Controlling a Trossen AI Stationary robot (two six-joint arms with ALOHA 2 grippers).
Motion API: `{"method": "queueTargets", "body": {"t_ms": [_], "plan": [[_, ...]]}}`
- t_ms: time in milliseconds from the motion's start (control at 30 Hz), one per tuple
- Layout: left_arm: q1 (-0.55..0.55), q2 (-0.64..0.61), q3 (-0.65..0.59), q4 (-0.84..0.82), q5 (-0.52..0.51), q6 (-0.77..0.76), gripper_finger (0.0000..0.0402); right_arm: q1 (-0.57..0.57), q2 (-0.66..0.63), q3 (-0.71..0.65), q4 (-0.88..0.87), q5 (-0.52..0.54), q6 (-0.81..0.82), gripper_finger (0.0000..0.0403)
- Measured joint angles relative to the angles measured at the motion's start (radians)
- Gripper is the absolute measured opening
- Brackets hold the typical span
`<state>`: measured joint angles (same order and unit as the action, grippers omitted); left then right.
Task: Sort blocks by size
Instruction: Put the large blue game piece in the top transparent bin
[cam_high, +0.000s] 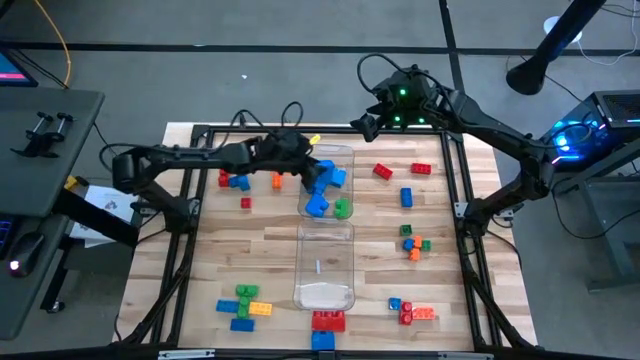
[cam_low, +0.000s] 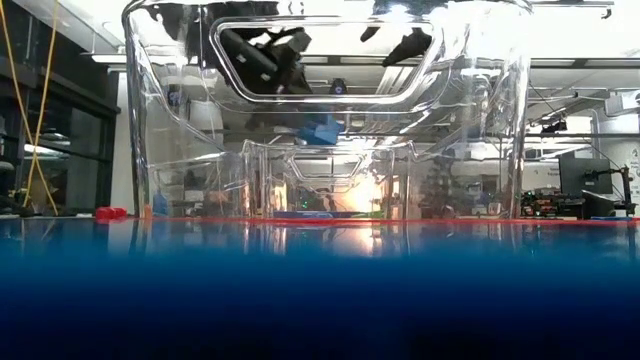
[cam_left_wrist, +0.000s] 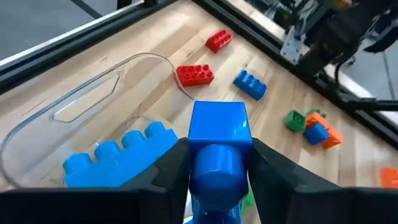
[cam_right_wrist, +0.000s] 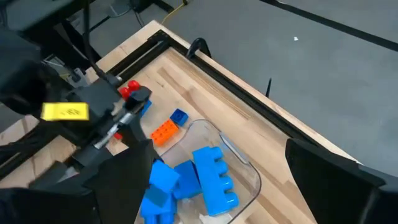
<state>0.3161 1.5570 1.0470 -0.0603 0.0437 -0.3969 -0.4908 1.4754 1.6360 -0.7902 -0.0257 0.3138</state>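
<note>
Over the far clear bin (cam_high: 326, 180) my left gripper (cam_high: 303, 160) is shut on a small blue block (cam_left_wrist: 217, 127). Inside that bin lie a long blue block (cam_left_wrist: 118, 155), other blue blocks (cam_high: 318, 206) and a green one (cam_high: 343, 208). The near clear bin (cam_high: 323, 265) stands in front of it. More blocks in red, blue, green, yellow and orange lie loose on the wooden table. My right gripper (cam_high: 372, 124) hangs open, raised above the table's far edge to the right of the far bin, with nothing between its fingers. My left gripper has the small blue block between its two fingers, one finger (cam_left_wrist: 171, 168) on each side of the block's lower end (cam_left_wrist: 214, 168). The fingers slant down from the table's left side. The block is lifted clear above the far bin's left part.
Loose blocks lie left of the far bin (cam_high: 234, 180), to its right (cam_high: 383, 171) (cam_high: 406, 197) (cam_high: 413, 243), and along the near edge (cam_high: 243, 303) (cam_high: 328, 320) (cam_high: 412, 313). A black frame (cam_high: 452, 170) borders the table. Bare wood shows between the bins and the block groups.
</note>
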Motion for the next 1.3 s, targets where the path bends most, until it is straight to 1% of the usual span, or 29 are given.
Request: {"method": "queueTargets", "body": {"t_ms": [167,300,367,467,567,633,700,800,833,900,967,1000,1067,1100,1167,1200,1233,1300], "plan": [[-0.005,0.027,0.056,-0.044,0.003,0.086,0.0194,0.000,0.000,0.000,0.000,0.000,0.000,0.0362],[-0.009,0.011,0.086,-0.120,0.013,0.112,0.0230,0.000,0.000,0.000,0.000,0.000,-0.001,0.0362],[-0.008,-0.015,0.103,-0.204,0.071,0.111,0.0241,0.000,0.000,0.000,0.000,-0.008,-0.006,0.0362],[-0.029,-0.085,0.094,-0.366,0.163,0.103,0.0246,0.000,0.000,0.000,-0.014,-0.027,-0.023,0.0362],[-0.116,-0.193,0.032,-0.483,0.173,0.056,0.0245,0.001,0.002,0.000,-0.047,-0.032,-0.054,0.0362],[-0.204,-0.290,-0.043,-0.478,0.136,-0.025,0.0243,0.002,0.004,0.000,-0.070,-0.034,-0.065,0.0362],[-0.311,-0.385,-0.121,-0.493,0.065,-0.136,0.0243,0.002,0.005,-0.001,-0.089,-0.034,-0.085,0.0362],[-0.497,-0.479,-0.218,-0.553,-0.002,-0.282,0.0243,0.002,0.004,-0.001,-0.098,-0.034,-0.105,0.0362],[-0.557,-0.495,-0.239,-0.576,-0.019,-0.308,0.0243,0.002,0.005,-0.001,-0.097,-0.034,-0.111,0.0362],[-0.652,-0.502,-0.256,-0.626,-0.061,-0.307,0.0243,0.000,0.005,-0.001,-0.092,-0.032,-0.121,0.0362],[-0.700,-0.485,-0.261,-0.711,-0.145,-0.281,0.0243,-0.001,0.005,-0.001,-0.080,-0.010,-0.136,0.0362],[-0.704,-0.472,-0.261,-0.746,-0.194,-0.285,0.0243,-0.001,0.005,-0.001,-0.073,0.000,-0.139,0.0362],[-0.670,-0.454,-0.261,-0.810,-0.305,-0.368,0.0243,-0.008,0.005,-0.001,-0.059,0.004,-0.138,0.0362],[-0.623,-0.451,-0.261,-0.836,-0.340,-0.433,0.0243,-0.012,0.005,-0.001,-0.053,0.001,-0.135,0.0362],[-0.480,-0.448,-0.261,-0.853,-0.338,-0.525,0.0243,-0.020,0.005,-0.001,-0.052,-0.005,-0.131,0.0362],[-0.397,-0.449,-0.261,-0.853,-0.321,-0.536,0.0243,-0.022,0.005,-0.001,-0.052,-0.004,-0.130,0.0362],[-0.313,-0.453,-0.261,-0.850,-0.315,-0.528,0.0243,-0.023,0.007,-0.001,-0.051,-0.004,-0.130,0.0362],[-0.130,-0.455,-0.261,-0.818,-0.318,-0.442,0.0243,-0.023,0.014,-0.001,-0.049,-0.004,-0.124,0.0362]]}}
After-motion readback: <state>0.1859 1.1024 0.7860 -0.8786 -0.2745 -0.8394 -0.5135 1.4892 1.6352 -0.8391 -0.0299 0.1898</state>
